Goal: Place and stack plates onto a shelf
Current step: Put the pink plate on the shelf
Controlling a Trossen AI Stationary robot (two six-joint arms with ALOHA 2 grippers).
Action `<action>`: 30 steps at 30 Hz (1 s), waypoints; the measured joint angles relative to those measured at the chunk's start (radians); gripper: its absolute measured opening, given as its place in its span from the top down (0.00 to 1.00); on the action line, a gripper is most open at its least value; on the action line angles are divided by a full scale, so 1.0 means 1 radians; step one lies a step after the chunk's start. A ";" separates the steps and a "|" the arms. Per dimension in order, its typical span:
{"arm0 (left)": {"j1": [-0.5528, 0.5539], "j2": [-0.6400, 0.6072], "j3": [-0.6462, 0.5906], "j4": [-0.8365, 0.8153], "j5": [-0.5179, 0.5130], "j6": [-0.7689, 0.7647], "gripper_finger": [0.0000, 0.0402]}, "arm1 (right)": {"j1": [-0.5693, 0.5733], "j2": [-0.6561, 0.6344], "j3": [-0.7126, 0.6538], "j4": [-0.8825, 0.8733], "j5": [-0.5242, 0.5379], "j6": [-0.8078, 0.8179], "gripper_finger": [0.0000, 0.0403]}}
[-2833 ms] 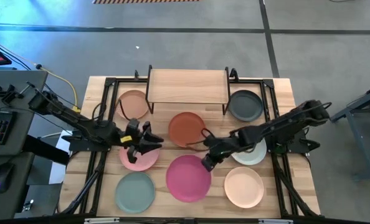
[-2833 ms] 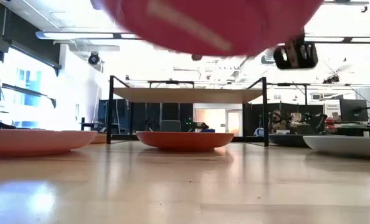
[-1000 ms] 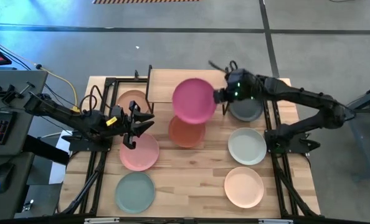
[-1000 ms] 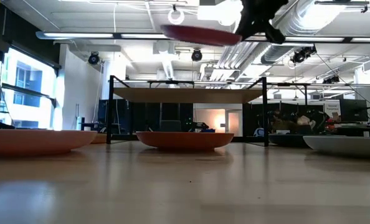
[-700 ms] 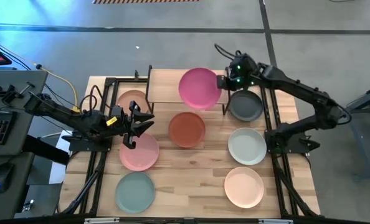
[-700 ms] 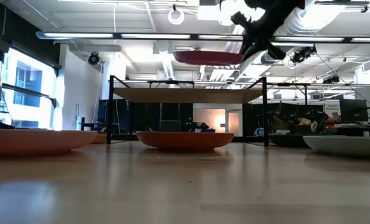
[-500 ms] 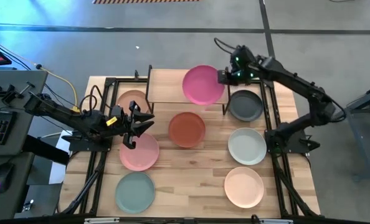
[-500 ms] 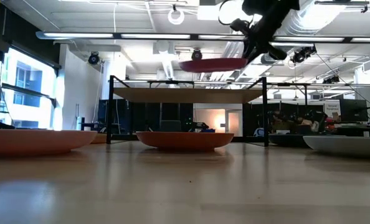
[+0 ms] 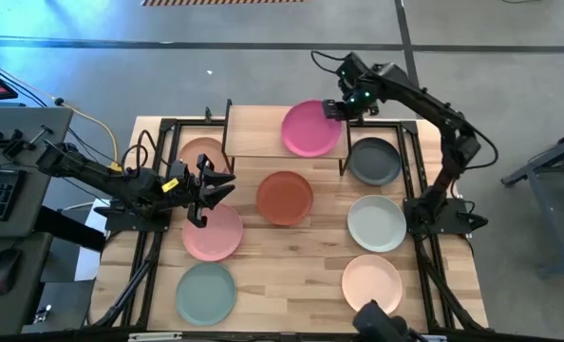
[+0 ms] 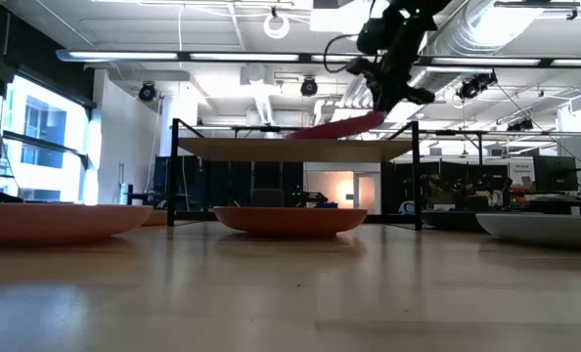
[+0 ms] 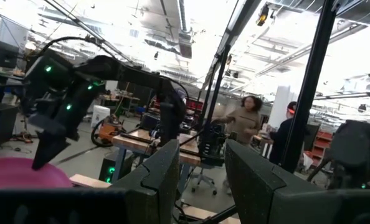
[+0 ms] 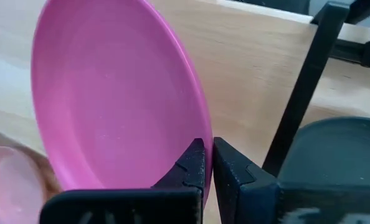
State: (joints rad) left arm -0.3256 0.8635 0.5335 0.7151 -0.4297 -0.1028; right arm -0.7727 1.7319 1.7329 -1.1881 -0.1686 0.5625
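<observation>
Your right gripper [image 9: 333,109], jaws pinching the magenta plate's [image 9: 311,129] rim, has carried it over the shelf's [image 9: 263,130] right end, tilted, nearly down. Left gripper [image 9: 216,191] waits, jaws spread.

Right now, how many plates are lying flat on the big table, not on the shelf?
6: peach, terracotta, dark grey, light pink, grey-white, sage green; a seventh, cream, sits front right, so 7.

Wooden table [image 9: 291,252] carries shelf [image 9: 263,131] and seven plates; magenta plate [image 9: 312,128] seemingly touching shelf.
</observation>
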 joint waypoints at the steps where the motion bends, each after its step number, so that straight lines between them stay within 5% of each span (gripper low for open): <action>1: 0.000 0.000 0.000 0.000 0.000 -0.001 0.71 | -0.005 0.007 0.000 -0.002 0.000 -0.004 1.00; 30: 0.000 0.000 0.000 0.000 0.000 -0.053 0.71 | -0.039 0.023 0.000 -0.027 0.045 -0.022 1.00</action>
State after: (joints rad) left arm -0.3260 0.8635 0.5335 0.7151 -0.4294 -0.1562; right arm -0.8112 1.7554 1.7325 -1.2152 -0.1233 0.5404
